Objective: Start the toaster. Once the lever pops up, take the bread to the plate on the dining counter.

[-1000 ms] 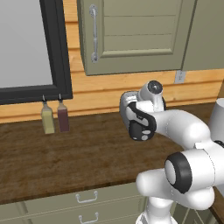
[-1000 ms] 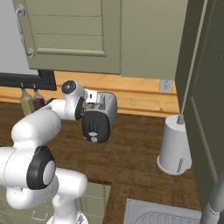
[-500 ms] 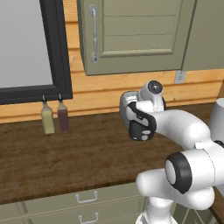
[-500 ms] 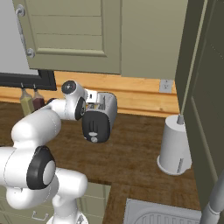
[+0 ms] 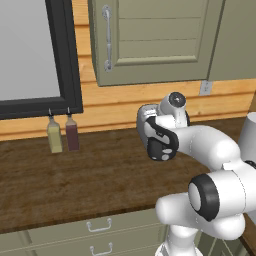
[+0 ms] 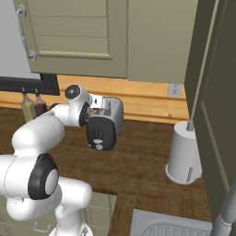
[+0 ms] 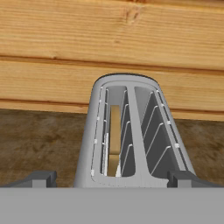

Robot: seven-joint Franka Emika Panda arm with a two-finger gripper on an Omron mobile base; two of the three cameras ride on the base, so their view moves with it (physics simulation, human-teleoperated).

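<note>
The silver toaster (image 7: 131, 131) stands on the dark wood worktop against the plank wall, also seen as toaster (image 5: 148, 116) and toaster (image 6: 113, 109). Its black end panel (image 6: 100, 133) faces the room and carries pale controls; I cannot single out the lever among them. A tan bread (image 7: 114, 131) slice sits down in the left slot. My gripper (image 7: 113, 179) hovers over the toaster's near end, open, with one fingertip (image 7: 43, 178) on each side of the body and nothing held. The plate and the dining counter are out of view.
Two bottles (image 5: 62, 135) stand on the worktop below the black window frame to the left. A white cylinder (image 6: 184, 154) stands right of the toaster, beside a tall cabinet side. A sink (image 6: 170, 226) lies at the front right. A wall cupboard (image 5: 150, 40) hangs overhead.
</note>
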